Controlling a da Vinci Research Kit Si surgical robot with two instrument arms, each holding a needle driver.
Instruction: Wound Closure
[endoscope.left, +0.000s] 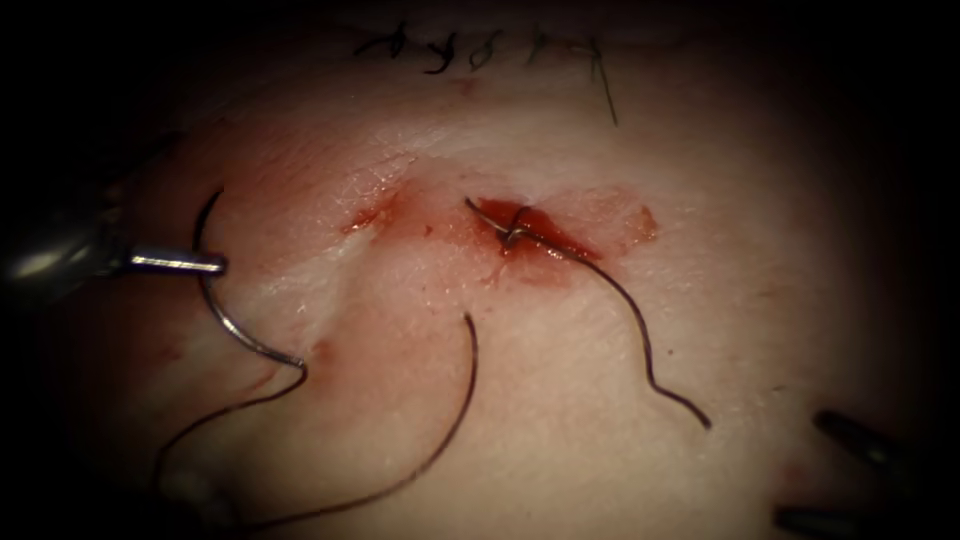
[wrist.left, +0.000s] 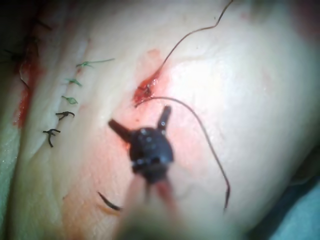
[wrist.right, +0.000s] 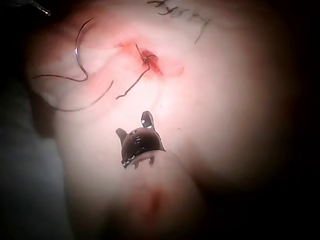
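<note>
**Desk:** Jaws first, endoscope view?

**Me:** My left tool (endoscope.left: 214, 264) is open and empty, with one jaw in front of the curved steel needle (endoscope.left: 235, 335), between the middle of the curve and the free tip. The needle sits well left of the short red cut (endoscope.left: 535, 228) and is out of the pale pork tissue (endoscope.left: 600, 460). My right tool (endoscope.left: 800, 468), right of the cut and nearer the camera, has its jaws apart and holds nothing.

**Desk:** And the thread?

**Me:** The dark thread (endoscope.left: 450, 440) trails from the needle's rear end and loops back up toward the cut. A small dark knot (endoscope.left: 513, 237) sits in the cut, and a wavy tail (endoscope.left: 645, 350) runs off to its right. Red fluid (endoscope.left: 400, 215) is smeared left of it.

**Desk:** Left wrist view?

**Me:** A dark tool head (wrist.left: 139, 116) is just short of the cut (wrist.left: 145, 90), with two prongs spread and nothing between them. That agrees with the endoscope. A row of old dark stitches (wrist.left: 65, 100) lies well aside of the cut.

**Desk:** Right wrist view?

**Me:** The right tool (wrist.right: 133, 122) has its jaws parted and empty. The needle (wrist.right: 77, 50) lies beyond, apart from the cut (wrist.right: 149, 60).
</note>
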